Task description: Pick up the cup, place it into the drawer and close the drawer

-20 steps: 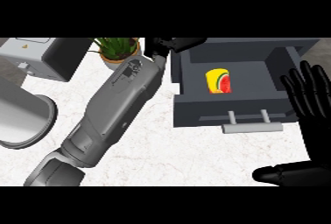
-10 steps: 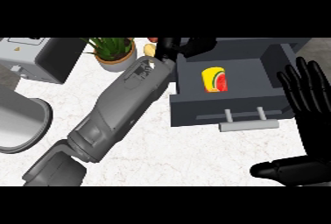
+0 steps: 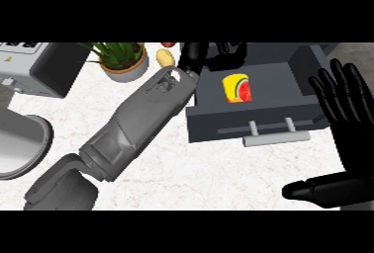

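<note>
Our right hand (image 3: 349,113) rests spread wide at the near right. Farther off, the cup (image 3: 237,88) lies inside the open drawer (image 3: 252,126). Our left hand (image 3: 211,53), fingers curled around nothing, has moved to the drawer's far left corner, so closing comes next.

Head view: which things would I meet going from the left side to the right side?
Grey appliance → potted plant → left hand → cup in the open drawer → right hand, open, fingers up.
</note>
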Action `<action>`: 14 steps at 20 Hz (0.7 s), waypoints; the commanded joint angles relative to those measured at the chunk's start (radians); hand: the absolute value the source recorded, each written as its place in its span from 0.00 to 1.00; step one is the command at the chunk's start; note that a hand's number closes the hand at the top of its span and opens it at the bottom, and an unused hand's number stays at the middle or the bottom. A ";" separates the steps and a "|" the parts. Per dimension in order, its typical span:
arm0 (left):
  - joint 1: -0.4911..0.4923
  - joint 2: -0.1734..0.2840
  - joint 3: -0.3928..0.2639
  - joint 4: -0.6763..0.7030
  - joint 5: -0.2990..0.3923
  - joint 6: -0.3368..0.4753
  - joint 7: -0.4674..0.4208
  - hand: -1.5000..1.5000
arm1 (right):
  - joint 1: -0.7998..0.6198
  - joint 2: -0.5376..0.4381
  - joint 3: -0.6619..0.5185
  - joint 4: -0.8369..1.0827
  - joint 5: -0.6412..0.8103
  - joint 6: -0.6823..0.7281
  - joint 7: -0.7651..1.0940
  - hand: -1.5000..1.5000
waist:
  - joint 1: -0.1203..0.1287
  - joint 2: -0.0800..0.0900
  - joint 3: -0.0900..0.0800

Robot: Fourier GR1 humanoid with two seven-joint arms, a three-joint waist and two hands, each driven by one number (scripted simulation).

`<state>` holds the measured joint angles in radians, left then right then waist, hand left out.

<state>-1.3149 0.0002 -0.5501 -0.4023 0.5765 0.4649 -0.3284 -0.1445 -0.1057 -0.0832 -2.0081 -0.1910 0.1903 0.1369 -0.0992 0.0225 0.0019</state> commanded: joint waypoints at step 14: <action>-0.010 0.000 0.022 -0.102 0.200 -0.058 -0.133 0.00 | -0.019 -0.001 -0.032 -0.004 -0.128 0.024 0.041 0.00 | 0.036 -0.009 -0.001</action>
<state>-1.3172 -0.0001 -0.5581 -0.4625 0.7276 0.4537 -0.4262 -0.1642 -0.1036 -0.1017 -2.0166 -0.2898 0.2121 0.1644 -0.0934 0.0210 0.0010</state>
